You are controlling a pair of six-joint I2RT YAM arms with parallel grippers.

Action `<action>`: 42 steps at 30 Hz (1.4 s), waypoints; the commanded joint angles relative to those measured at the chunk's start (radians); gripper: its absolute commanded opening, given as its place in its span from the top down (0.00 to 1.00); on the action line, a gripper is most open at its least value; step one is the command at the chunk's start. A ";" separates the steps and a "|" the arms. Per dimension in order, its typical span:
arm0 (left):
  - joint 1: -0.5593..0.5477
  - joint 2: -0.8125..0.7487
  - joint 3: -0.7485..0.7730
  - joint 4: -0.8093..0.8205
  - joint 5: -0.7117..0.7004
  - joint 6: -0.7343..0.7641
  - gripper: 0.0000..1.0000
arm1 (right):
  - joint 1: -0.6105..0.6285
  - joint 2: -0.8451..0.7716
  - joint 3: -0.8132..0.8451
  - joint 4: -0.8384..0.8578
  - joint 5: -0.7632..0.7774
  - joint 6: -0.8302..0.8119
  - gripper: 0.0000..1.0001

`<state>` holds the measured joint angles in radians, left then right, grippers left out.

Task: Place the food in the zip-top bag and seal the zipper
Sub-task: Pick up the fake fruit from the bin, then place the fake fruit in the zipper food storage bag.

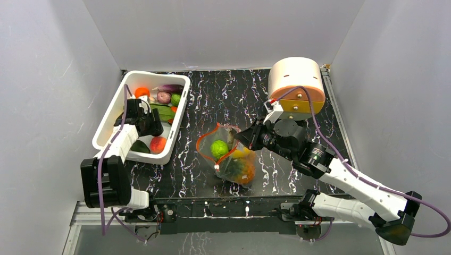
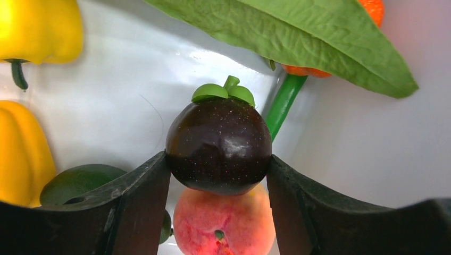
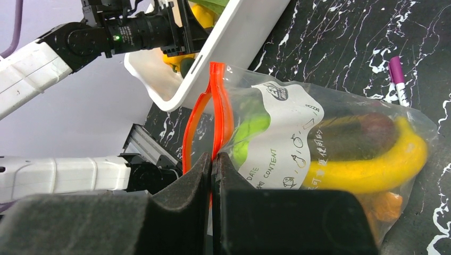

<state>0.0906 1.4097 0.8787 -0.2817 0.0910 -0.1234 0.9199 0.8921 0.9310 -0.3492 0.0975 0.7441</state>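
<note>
The clear zip-top bag (image 1: 234, 162) lies mid-table with its mouth open. It holds a green lime (image 1: 218, 148), a yellow banana (image 3: 367, 170) and other food. My right gripper (image 3: 213, 159) is shut on one side of the orange-red zipper (image 3: 220, 101) and holds that edge up. It also shows in the top view (image 1: 239, 137). My left gripper (image 2: 218, 159) is inside the white tub and shut on a dark purple mangosteen (image 2: 219, 144) with a green cap. A peach (image 2: 223, 223) lies right under it. That gripper also shows in the top view (image 1: 151, 125).
The white tub (image 1: 180, 111) at the left holds more food: yellow peppers (image 2: 42, 26), a green leaf (image 2: 298, 37), an avocado (image 2: 80, 183). A round peach-coloured container (image 1: 296, 82) stands at the back right. A purple pen (image 3: 398, 79) lies beyond the bag. White walls surround the table.
</note>
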 commanded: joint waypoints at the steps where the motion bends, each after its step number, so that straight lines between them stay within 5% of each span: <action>1: 0.007 -0.098 0.030 -0.039 0.022 0.020 0.58 | -0.003 -0.004 0.046 0.090 -0.022 0.019 1.00; 10: 0.007 -0.209 0.066 -0.075 0.067 0.031 0.61 | -0.004 0.028 0.043 0.106 -0.072 0.044 1.00; 22: 0.002 -0.414 0.030 -0.025 0.360 -0.017 0.65 | -0.003 0.083 0.072 0.107 -0.044 0.067 1.00; 42: -0.173 -0.470 -0.013 0.160 0.893 -0.210 0.69 | -0.003 0.184 0.136 0.108 0.045 0.065 1.00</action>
<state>-0.0448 0.9703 0.8696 -0.1825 0.8207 -0.3145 0.9199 1.0752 0.9943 -0.3168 0.1059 0.8112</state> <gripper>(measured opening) 0.597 0.010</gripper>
